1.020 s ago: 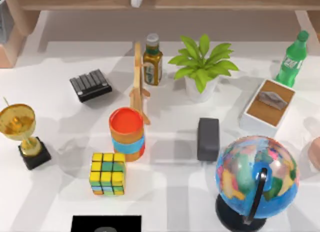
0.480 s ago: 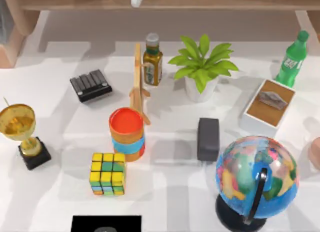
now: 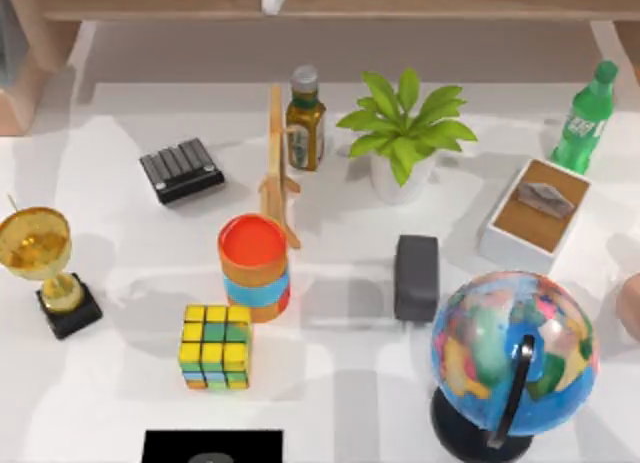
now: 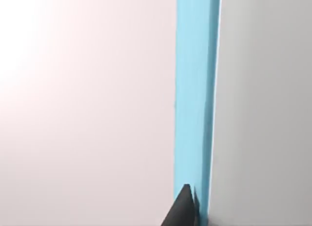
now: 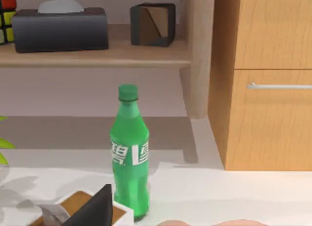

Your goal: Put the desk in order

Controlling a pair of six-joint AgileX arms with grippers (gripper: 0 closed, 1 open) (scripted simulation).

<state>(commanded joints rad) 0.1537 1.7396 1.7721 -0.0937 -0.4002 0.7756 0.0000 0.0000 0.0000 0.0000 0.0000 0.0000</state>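
The white desk (image 3: 330,383) carries many things. A colourful puzzle cube (image 3: 214,346) lies near the front, with an orange and blue cup (image 3: 254,266) just behind it. A gold trophy (image 3: 45,268) stands at the left and a globe (image 3: 512,358) at the front right. A green bottle (image 3: 583,120) stands at the back right, and the right wrist view shows that green bottle (image 5: 129,153) upright, with a dark part of my right gripper (image 5: 97,206) low in front of it. A dark tip of my left gripper (image 4: 184,209) sits against a light blue strip (image 4: 195,104).
Also on the desk: a black ribbed block (image 3: 181,169), a wooden stand (image 3: 277,163), a brown bottle (image 3: 305,121), a potted plant (image 3: 405,133), a grey box (image 3: 416,276) and a white tray (image 3: 535,215). A wooden shelf (image 3: 330,1) runs along the back. A wooden cabinet (image 5: 268,79) stands beside it.
Nothing on the desk has moved. Only the soft shadows over the tabletop have shifted a little.
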